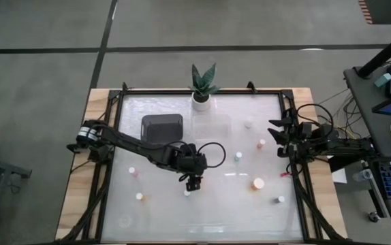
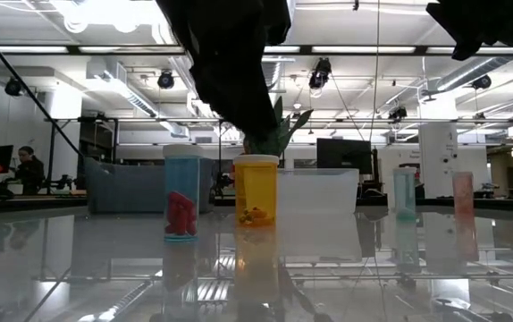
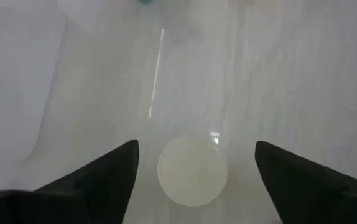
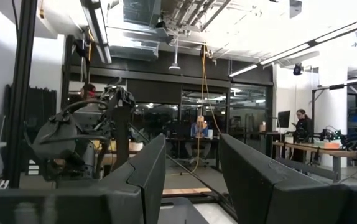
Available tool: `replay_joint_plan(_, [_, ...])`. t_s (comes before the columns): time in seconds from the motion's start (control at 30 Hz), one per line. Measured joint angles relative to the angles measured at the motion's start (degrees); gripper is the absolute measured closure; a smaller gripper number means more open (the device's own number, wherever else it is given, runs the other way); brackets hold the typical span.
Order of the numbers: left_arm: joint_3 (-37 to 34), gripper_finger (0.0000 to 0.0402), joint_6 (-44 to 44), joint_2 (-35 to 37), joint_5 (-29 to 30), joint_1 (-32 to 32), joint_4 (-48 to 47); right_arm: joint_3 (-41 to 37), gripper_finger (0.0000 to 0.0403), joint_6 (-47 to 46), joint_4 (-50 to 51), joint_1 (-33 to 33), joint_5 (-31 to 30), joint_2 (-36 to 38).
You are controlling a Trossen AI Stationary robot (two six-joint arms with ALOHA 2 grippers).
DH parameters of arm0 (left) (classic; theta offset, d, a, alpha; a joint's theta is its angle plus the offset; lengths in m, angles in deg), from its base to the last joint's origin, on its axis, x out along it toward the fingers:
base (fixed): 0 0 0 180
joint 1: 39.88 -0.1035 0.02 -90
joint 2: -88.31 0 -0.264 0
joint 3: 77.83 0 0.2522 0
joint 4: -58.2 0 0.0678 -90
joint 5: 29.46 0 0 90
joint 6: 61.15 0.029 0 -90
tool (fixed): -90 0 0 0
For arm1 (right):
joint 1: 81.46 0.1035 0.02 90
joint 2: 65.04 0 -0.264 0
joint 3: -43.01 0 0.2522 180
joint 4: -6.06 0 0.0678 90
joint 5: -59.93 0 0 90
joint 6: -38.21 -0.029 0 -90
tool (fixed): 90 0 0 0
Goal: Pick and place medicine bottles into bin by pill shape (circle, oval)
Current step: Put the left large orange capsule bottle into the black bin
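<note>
While the left gripper (image 1: 193, 185) hangs over the middle of the tabletop (image 1: 202, 211), toward the near edge, its fingers (image 3: 97, 180) stand wide apart on either side of a white-capped bottle (image 3: 192, 170) directly below; no contact with the cap shows in the left wrist view. From above, that same bottle (image 1: 187, 193) shows as a small white dot just beside the gripper.

The right gripper (image 1: 278, 138) waits at the right edge of the tabletop, fingers (image 4: 259, 180) parted and holding nothing.

The remaining medicine bottles stand scattered and well apart:
- two near the left edge (image 1: 132, 171) and (image 1: 139, 197);
- one at mid-table (image 1: 238, 156);
- two toward the far right (image 1: 248, 124) and (image 1: 262, 143);
- a wider orange-tinted one (image 1: 258, 183) and a small one (image 1: 280, 199) toward the near right corner.

At table height, an amber bottle (image 2: 256, 190) and a blue-tinted bottle with red contents (image 2: 181, 191) stand upright side by side, apart.

A dark bin (image 1: 162, 128) sits near the far edge, left of centre, with a clear bin (image 1: 212, 126) just beside it. A potted plant (image 1: 202, 87) stands at the far edge.
</note>
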Motion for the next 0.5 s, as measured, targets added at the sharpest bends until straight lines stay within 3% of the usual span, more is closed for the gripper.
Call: replay_joint_plan(0.5, [-5.32,0.0094,-1.44,0.0,0.8,-0.37,5.94,0.07,0.0262,-0.55,0.15,0.0,0.02,0.0])
